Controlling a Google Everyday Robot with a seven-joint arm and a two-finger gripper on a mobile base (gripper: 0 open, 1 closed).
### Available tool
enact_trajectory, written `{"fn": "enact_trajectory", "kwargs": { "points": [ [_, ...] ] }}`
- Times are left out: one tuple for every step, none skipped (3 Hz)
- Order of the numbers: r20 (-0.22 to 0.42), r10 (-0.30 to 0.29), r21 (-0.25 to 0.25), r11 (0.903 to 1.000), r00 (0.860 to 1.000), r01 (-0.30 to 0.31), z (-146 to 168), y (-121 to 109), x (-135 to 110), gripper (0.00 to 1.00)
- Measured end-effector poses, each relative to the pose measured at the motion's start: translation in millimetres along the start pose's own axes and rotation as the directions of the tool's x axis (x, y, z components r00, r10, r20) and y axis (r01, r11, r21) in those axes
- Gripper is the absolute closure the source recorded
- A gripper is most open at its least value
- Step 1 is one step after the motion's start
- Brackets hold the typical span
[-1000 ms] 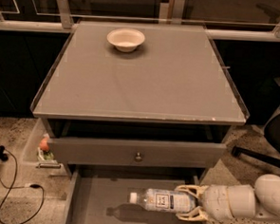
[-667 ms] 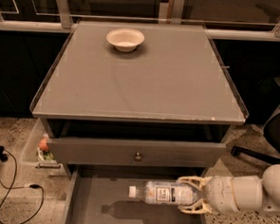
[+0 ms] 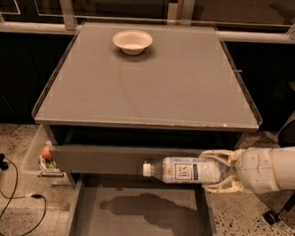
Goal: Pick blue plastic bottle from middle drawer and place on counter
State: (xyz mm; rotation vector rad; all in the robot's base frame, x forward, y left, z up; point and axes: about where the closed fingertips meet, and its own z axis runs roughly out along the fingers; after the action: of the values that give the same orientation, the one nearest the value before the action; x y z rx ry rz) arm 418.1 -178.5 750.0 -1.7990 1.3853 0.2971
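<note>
My gripper [image 3: 215, 171] comes in from the right on a white arm and is shut on the base end of the blue plastic bottle [image 3: 184, 171]. The bottle lies level, white cap pointing left, held in the air in front of the grey drawer front. It hangs well above the floor of the open middle drawer [image 3: 136, 217], where its shadow falls. The counter [image 3: 149, 85] is the big grey top above and behind the bottle.
A white bowl [image 3: 132, 41] stands at the back of the counter. A small side bin [image 3: 44, 156] with colourful items hangs at the cabinet's left. A black cable [image 3: 12, 197] lies on the speckled floor at left. A chair base shows at right.
The gripper has lifted the bottle up out of the drawer, from near the tray floor to the height of the drawer front above it.
</note>
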Motion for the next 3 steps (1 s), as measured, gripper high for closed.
{"fn": "enact_trajectory", "kwargs": {
  "points": [
    [-0.014, -0.061, 0.086, 0.9944, 0.998, 0.062, -54.1, -35.5, -36.7, 1.00],
    [-0.017, -0.066, 0.083, 0.9943, 0.998, 0.067, -53.6, -41.6, -37.1, 1.00],
    [-0.026, -0.066, 0.058, 0.9960, 0.997, 0.068, -50.6, -72.7, -32.4, 1.00]
  ]
}}
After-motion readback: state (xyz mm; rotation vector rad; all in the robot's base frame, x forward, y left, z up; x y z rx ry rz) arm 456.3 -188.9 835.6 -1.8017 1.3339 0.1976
